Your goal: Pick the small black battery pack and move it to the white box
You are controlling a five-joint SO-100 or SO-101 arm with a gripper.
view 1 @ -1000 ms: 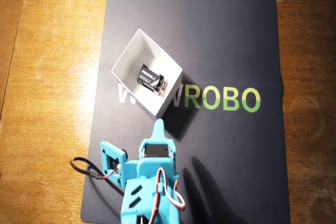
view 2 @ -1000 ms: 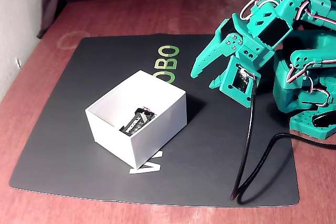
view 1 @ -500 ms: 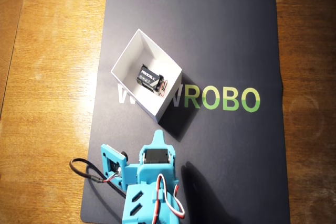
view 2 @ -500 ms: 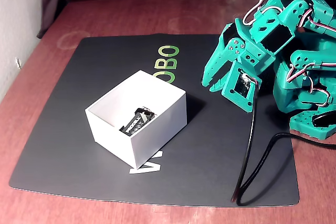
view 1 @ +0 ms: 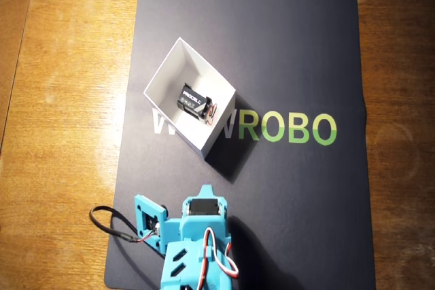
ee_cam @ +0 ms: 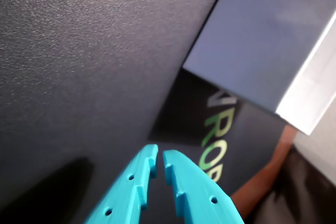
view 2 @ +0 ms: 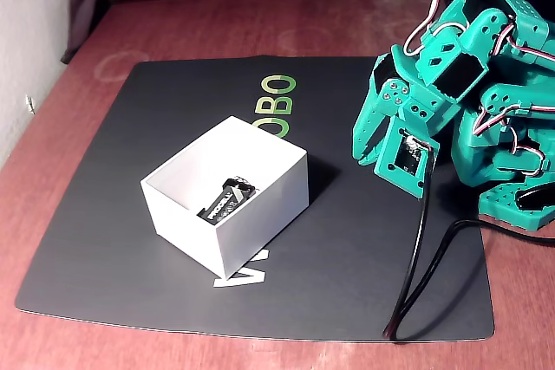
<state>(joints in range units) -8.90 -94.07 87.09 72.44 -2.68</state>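
The small black battery pack (view 1: 194, 102) lies inside the white box (view 1: 178, 66) on the dark mat. In the fixed view the pack (view 2: 224, 201) rests on the floor of the box (view 2: 260, 214), tilted against a wall. My teal gripper (view 1: 205, 190) is folded back near the arm's base, apart from the box. In the wrist view the gripper (ee_cam: 159, 154) has its jaws nearly together with nothing between them, hovering over the mat, and the box's outer wall (ee_cam: 262, 40) fills the upper right. The gripper also shows in the fixed view (view 2: 366, 143), pointing down.
A dark mat (view 1: 292, 52) with green "ROBO" lettering (view 1: 299, 128) covers the wooden table (view 1: 61, 100). A black cable (view 2: 416, 266) loops from the wrist camera onto the mat's edge. The arm's base (view 2: 512, 171) stands at the right in the fixed view.
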